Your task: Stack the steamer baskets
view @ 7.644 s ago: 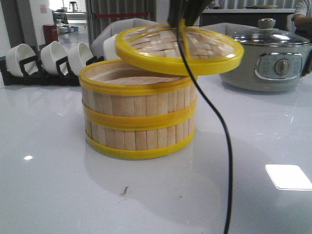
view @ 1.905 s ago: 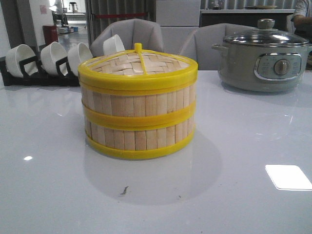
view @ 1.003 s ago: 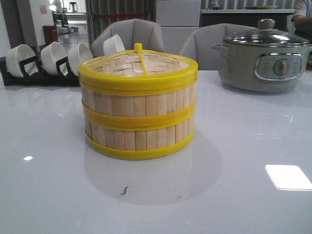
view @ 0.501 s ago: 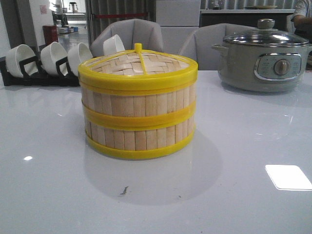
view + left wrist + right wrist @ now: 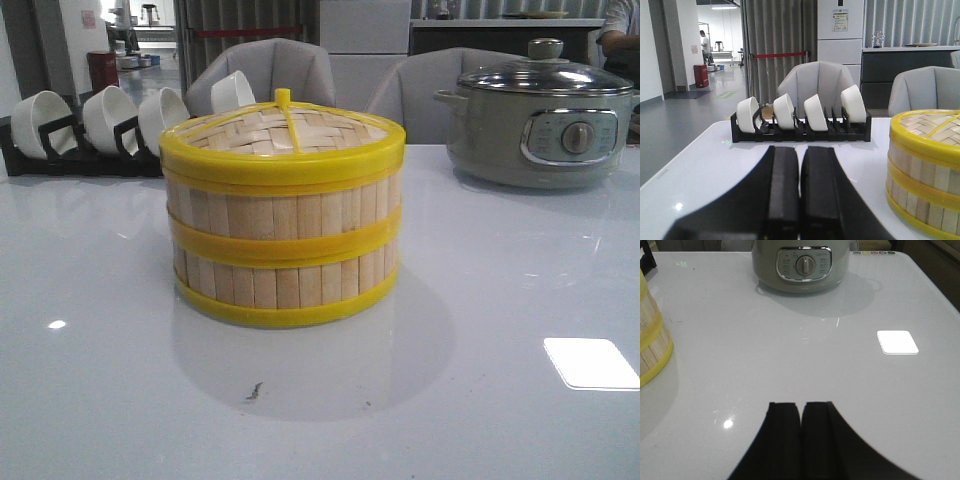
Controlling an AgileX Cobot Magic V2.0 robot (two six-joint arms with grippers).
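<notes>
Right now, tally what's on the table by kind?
Steamer baskets: 2, stacked
Woven lid: 1, on top
White bowls: 4, in the black rack
Black rack: 1
Electric pot: 1
Total: 9

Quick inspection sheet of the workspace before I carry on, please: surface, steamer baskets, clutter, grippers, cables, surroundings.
Surface: glossy white table, light glare patch at right, small dark speck near the front edge.
Job's things: two steamer baskets stacked, woven lid seated flat on top.
Clutter: electric pot with glass lid behind at right; white bowls in a black rack behind at left.
Grippers: left gripper shut, empty; right gripper shut, empty; both clear of the stack.
Cables: nothing seen.
Surroundings: grey chairs behind the table; a person far down the corridor.
</notes>
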